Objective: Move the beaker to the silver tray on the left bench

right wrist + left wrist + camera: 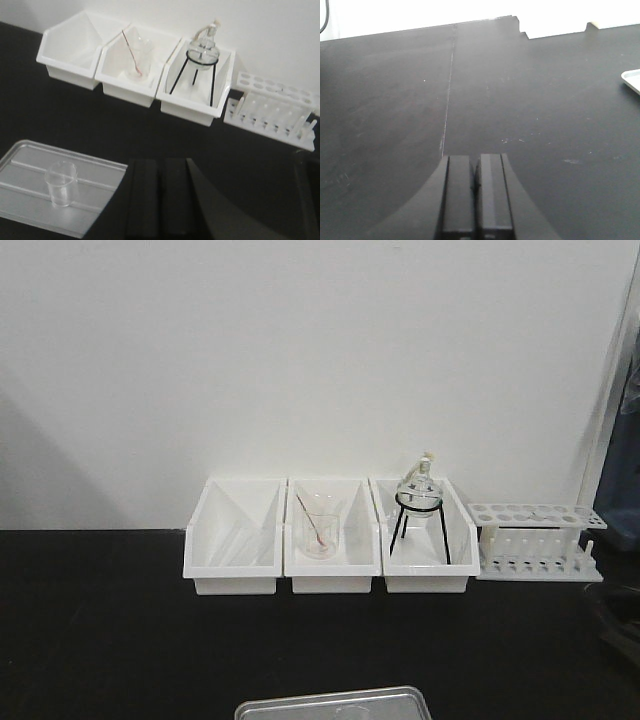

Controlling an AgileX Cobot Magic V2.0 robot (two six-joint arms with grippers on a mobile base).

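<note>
Standing upright inside the silver tray [30,170], the small clear beaker [61,184] rests on the tray floor toward its near right part, apart from the raised rim and touched by nothing. The tray lies flat on the black bench top [65,120]; in the front view only its far edge [335,704] shows at the bottom of the picture, and in the left wrist view one pale corner [632,80] shows at the right edge.

Just right of the tray in the right wrist view, the right gripper [161,200] hovers with its two dark fingers pressed together, holding nothing. The left gripper [476,192] is likewise closed on nothing, its fingers meeting over a bare stretch of the bench [395,110], well apart from the tray.

Behind the tray, along the white wall [300,350], three white bins stand side by side. The left bin [232,540] shows nothing I can make out inside. The middle bin [332,545] holds a larger clear beaker [320,533] with a pinkish rod leaning in it. The right bin [422,540] holds a round glass flask [419,487] seated on a black tripod stand [420,525]. To the right of the bins sits a white test tube rack [538,540].
</note>
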